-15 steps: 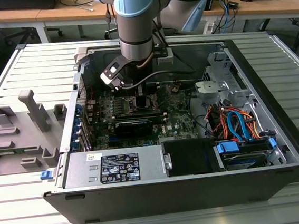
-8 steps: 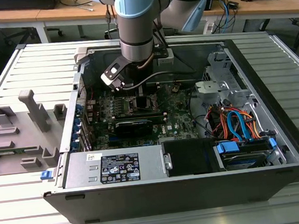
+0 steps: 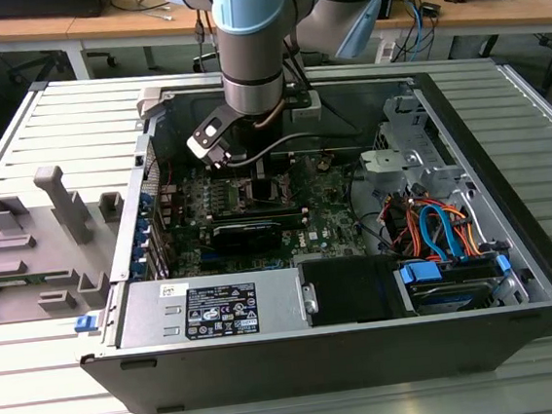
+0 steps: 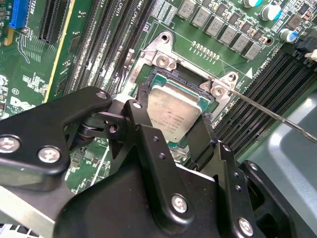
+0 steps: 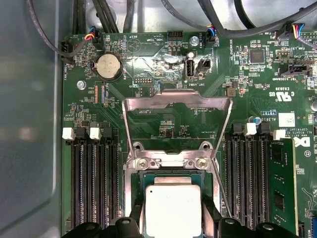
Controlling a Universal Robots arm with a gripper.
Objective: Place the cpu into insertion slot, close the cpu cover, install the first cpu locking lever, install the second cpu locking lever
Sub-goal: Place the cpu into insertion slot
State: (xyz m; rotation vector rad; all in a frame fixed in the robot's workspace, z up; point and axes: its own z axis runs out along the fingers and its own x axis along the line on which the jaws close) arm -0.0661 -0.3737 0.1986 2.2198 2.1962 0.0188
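Because the cpu cover [image 5: 178, 99] lies swung right back off the insertion slot [image 5: 171, 179], you have a clear drop for the cpu [image 5: 173, 210]. Your jaws are closed to the chip's width, with a finger [image 4: 141, 124] against each of two opposite edges. They appear to hold it square over the slot, at or just above its seat; I can't tell which. One locking lever [image 4: 277, 118] stands free beside the slot. In the exterior view, the arm [image 3: 250, 43] reaches down inside the computer case [image 3: 320, 359], at about one o'clock from the power supply [image 3: 217, 306].
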